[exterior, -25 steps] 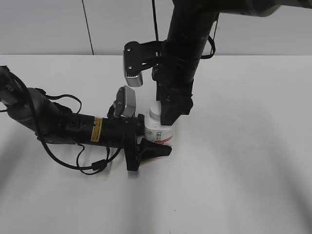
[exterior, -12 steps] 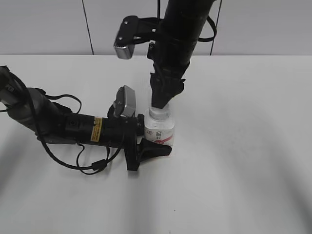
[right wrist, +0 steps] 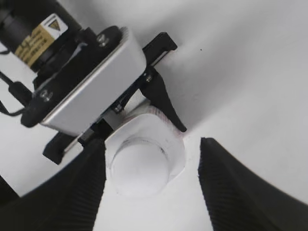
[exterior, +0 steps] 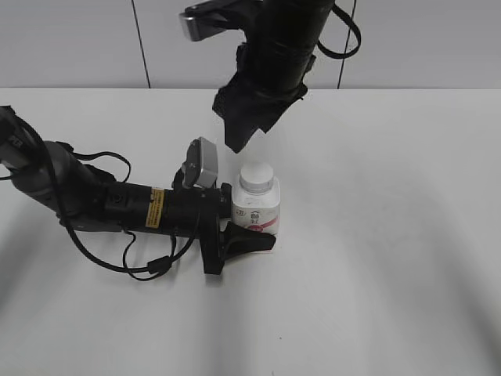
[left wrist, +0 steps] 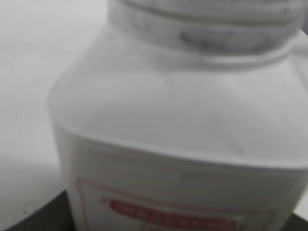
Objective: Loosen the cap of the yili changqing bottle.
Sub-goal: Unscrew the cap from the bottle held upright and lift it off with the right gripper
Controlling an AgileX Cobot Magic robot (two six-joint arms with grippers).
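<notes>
White yili changqing bottle (exterior: 256,208) stands upright on the table (exterior: 391,235), cap (exterior: 256,175) on, clamped by the left gripper (exterior: 239,231); right gripper (exterior: 243,129) hangs above, spread, empty.

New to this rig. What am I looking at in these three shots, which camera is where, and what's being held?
It is a robot with two black arms working over a white table. The wide shot is a camera outside the robot, looking down at a slant. The other two shots come from cameras on each arm's wrist.

The left gripper lies low on the table and its jaws clamp a small white bottle with a pink-red label, which stands upright. The left wrist shot is just that bottle, very close and blurred.

The right gripper hangs above the bottle, jaws apart and empty. Its wrist shot looks straight down between its two ribbed fingers onto the white cap, which sits on the bottle's neck. Nothing touches the cap.
</notes>
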